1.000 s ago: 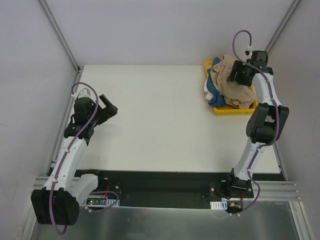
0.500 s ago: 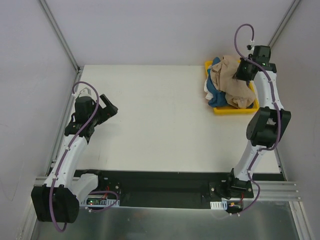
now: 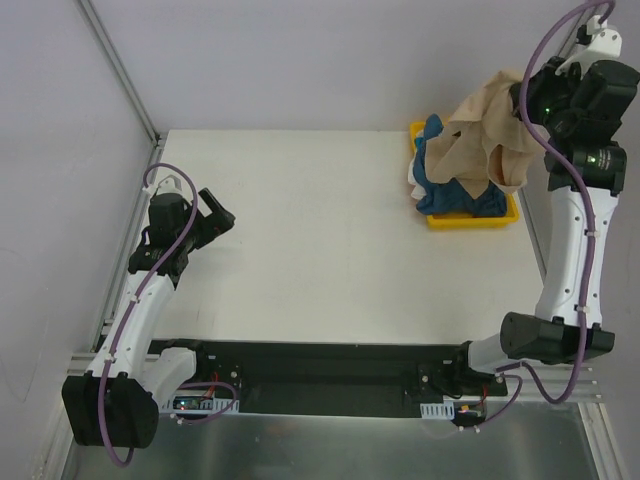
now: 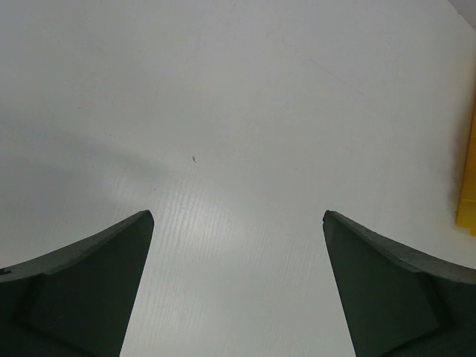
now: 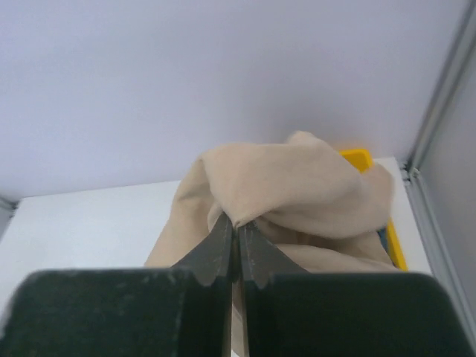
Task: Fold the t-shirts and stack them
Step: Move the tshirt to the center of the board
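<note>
My right gripper is shut on a fold of the tan-beige t-shirt and holds it up in the air. From above, the tan-beige t-shirt hangs from the raised right gripper over the yellow tray. The teal-blue t-shirt lies crumpled in that tray, partly under the hanging cloth. Far from both shirts, my left gripper hovers open over the table's left side. In the left wrist view the left gripper has only bare table between its fingers.
The yellow tray sits at the table's back right corner, and its edge shows at the right of the left wrist view. Grey walls with metal rails close in the table's left, right and back.
The right gripper closed on the tan-beige t-shirt in the tray and lifted it high, up and to the right. The left arm stayed still.
</note>
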Robot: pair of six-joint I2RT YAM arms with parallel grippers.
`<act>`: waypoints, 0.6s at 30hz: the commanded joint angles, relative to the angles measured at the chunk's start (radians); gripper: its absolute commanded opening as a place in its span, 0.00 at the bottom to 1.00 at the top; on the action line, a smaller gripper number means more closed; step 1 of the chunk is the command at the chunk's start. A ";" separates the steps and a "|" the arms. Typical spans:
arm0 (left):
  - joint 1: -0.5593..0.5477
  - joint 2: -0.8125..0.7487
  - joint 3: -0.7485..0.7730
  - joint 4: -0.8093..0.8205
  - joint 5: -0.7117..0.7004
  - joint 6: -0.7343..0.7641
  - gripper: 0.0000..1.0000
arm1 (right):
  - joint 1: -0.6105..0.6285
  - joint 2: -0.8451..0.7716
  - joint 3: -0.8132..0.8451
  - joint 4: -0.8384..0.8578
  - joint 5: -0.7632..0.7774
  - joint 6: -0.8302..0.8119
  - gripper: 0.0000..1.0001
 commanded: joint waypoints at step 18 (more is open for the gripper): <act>0.006 -0.007 0.012 -0.001 -0.025 -0.024 0.99 | 0.655 -0.156 0.074 0.151 -0.572 0.056 0.01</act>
